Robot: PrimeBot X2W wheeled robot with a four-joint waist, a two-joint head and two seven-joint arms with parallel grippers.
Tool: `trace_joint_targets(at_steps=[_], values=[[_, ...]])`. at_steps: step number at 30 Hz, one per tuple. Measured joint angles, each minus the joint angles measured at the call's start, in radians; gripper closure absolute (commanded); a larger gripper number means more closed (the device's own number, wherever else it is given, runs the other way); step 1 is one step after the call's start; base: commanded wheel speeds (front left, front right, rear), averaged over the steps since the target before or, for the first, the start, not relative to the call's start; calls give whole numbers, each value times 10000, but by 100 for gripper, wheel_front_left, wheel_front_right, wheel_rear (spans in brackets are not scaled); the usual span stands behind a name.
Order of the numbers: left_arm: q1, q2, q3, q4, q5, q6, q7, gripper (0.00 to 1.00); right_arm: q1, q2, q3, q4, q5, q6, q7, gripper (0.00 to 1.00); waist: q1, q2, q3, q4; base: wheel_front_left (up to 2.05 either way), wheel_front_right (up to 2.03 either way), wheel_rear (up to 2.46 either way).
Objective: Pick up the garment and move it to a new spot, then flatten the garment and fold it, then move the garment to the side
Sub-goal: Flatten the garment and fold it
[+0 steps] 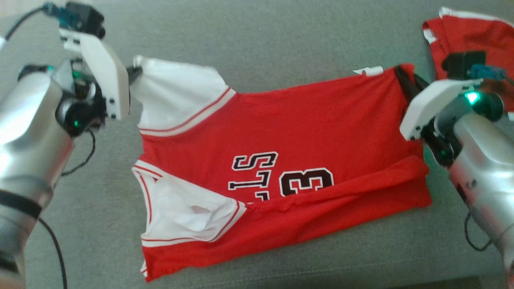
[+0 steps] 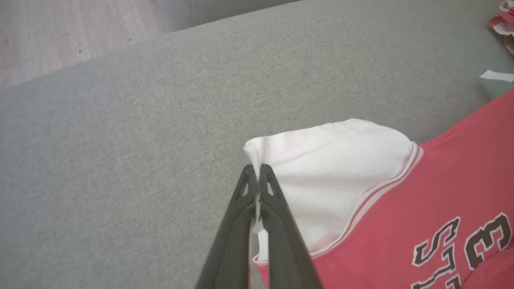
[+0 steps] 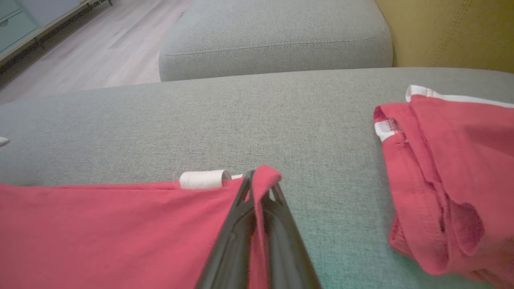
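Soft even light, no hard shadows. Head view slightly blurred; glare on silver forearms [image 1: 24, 120]. Wrist views: couch [image 2: 120, 160] weave sharp, fingers [image 2: 281, 233] soft up close, garment [image 2: 441, 180] red washed pinkish.

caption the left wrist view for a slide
Left gripper pinches the white sleeve of the red jersey on a grey cushion

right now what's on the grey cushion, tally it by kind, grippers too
red garments: 2, the jersey spread out and a second red garment bunched at the far right
grippers: 2, the left gripper shut on the jersey at its white end, the right gripper shut on its red corner
total: 4
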Motion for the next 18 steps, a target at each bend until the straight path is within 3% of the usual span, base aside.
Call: trace_joint_targets(at_steps=[8,18], values=[[915,742,-656,-1193,-813,0,431,100,726,-257,470,123,397,0,0,100,0,0,-816,397,0,0,0],[2208,2211,-1342,-4040,-2573,4,2071,100,1283,-865,1611,-236,736,0,418,100,-1,0,-1586,750,0,0,0]])
